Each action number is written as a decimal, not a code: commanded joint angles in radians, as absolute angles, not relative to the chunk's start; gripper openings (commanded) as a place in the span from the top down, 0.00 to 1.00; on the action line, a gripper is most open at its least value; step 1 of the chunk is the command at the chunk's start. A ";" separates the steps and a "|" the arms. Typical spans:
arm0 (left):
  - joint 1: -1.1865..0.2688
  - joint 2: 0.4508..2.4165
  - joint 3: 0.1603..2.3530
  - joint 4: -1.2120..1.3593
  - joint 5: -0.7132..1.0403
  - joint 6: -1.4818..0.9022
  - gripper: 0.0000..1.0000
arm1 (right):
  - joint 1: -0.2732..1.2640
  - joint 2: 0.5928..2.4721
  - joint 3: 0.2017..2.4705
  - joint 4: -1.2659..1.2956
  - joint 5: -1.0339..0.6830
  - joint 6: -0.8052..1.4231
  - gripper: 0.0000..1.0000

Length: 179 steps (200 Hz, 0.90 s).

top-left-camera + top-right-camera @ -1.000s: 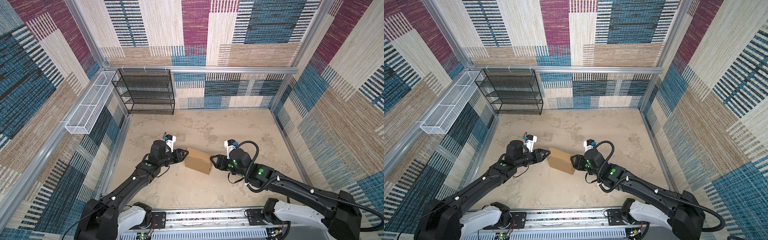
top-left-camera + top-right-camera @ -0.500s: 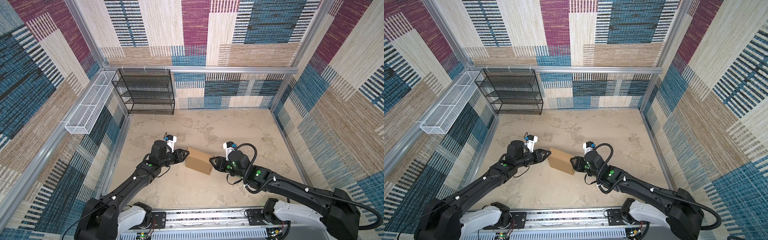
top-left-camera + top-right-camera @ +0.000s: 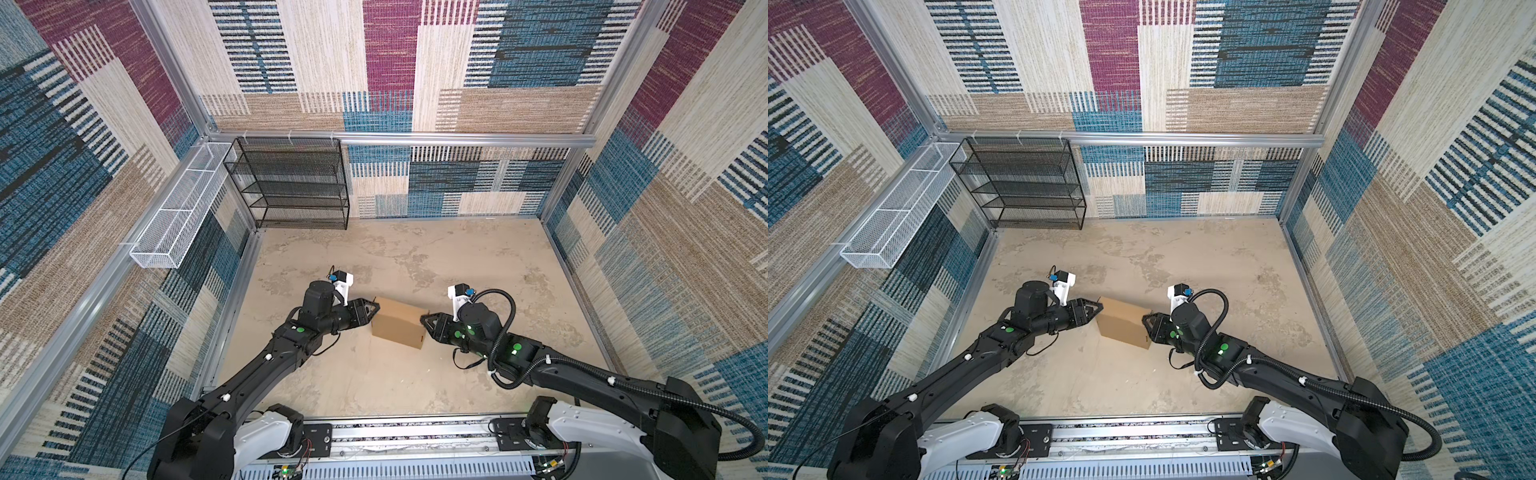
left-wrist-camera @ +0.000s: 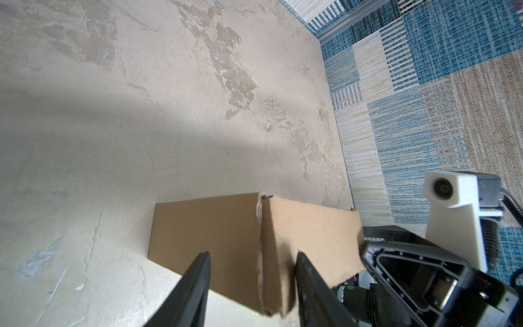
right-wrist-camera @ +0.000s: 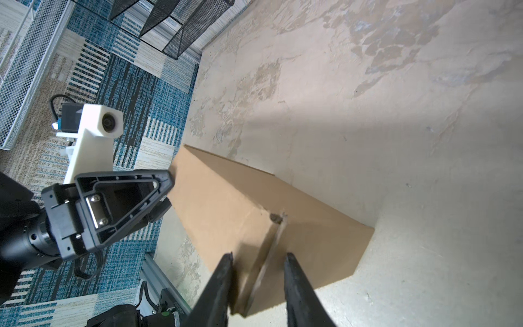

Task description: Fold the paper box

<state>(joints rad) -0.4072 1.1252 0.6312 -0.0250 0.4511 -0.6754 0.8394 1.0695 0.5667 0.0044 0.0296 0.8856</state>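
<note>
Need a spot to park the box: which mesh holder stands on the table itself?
Neither: the black mesh shelf rack hangs on the back wall rail, above the back left corner of the table; the white wire basket hangs on the left wall rail.

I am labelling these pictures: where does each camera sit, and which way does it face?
Top views: high above the robot's base, looking down and forward at the box; left arm, right arm, left pincer and right pincer show.
Left wrist: on the left arm, looking along its pincer at the box; the right pincer shows beyond.
Right wrist: on the right arm, looking along its pincer at the box; the left pincer and rack show beyond.
Shared: both wrist views show the box and the opposite pincer.
</note>
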 commanded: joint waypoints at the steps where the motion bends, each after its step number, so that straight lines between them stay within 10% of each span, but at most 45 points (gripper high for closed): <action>1: -0.405 1.114 0.661 -0.112 0.432 -0.628 0.46 | 0.834 1.071 0.575 -0.065 0.040 0.859 0.68; 179: -0.382 1.179 0.664 -0.134 0.500 -0.586 0.69 | 0.833 1.103 0.592 -0.072 0.021 0.830 0.69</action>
<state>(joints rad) -0.3817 1.1652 0.6945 -0.1181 0.5121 -0.5762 0.8314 1.0939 0.5926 -0.0128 0.0273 0.8467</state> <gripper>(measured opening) 0.334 0.313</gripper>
